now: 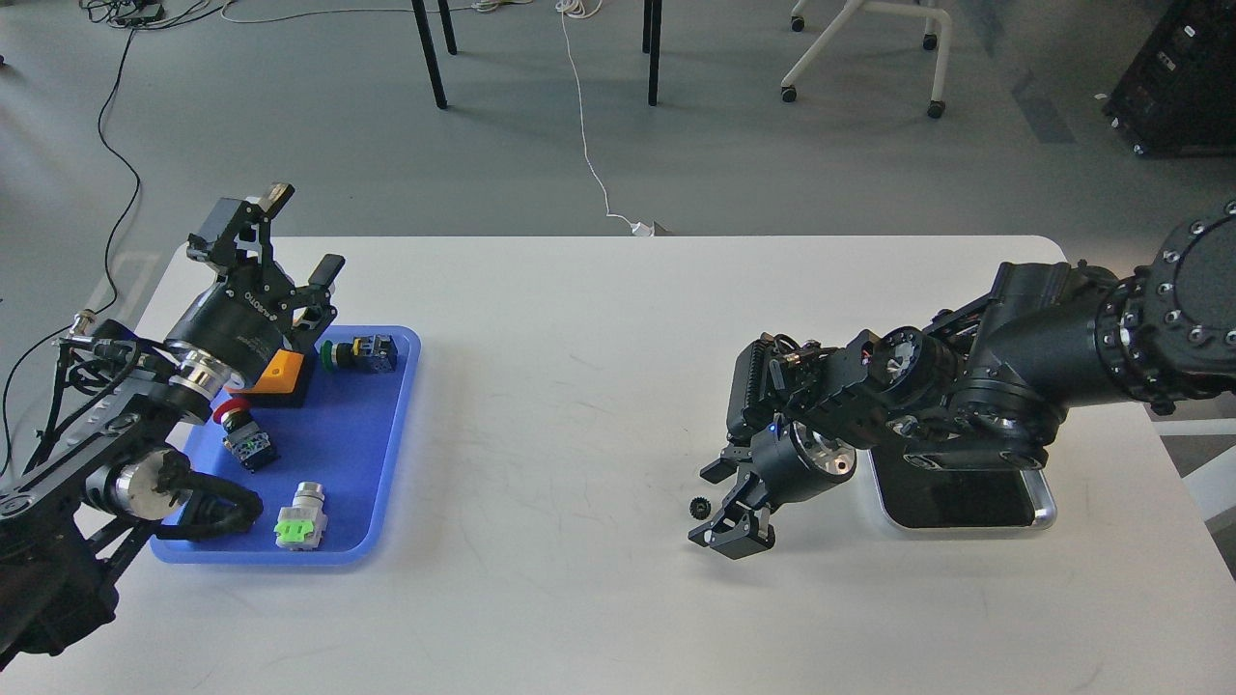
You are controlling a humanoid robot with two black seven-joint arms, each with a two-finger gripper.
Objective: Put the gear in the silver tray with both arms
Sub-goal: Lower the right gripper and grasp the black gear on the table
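Gear [694, 506] lies on table [579, 386] beside right gripper [719, 502], jaws spread, empty; close squarely, lift, carry to silver tray [1041, 502]; left gripper [299, 241] released, idle.

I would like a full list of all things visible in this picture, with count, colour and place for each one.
white table: one, white, fills the middle of the view
blue tray: one, blue, left side of the table
push-button parts in the blue tray: four; green-headed at the back, red-headed in the middle, silver and green at the front, orange and black partly under the left arm
silver tray: one, shiny rim with dark bottom, right side of the table, partly under the right arm
gear: one, small and black, on the table just left of the right claw
left claw: black, open, raised above the blue tray's back edge
right claw: black, pointing down beside the gear; open or shut is unclear
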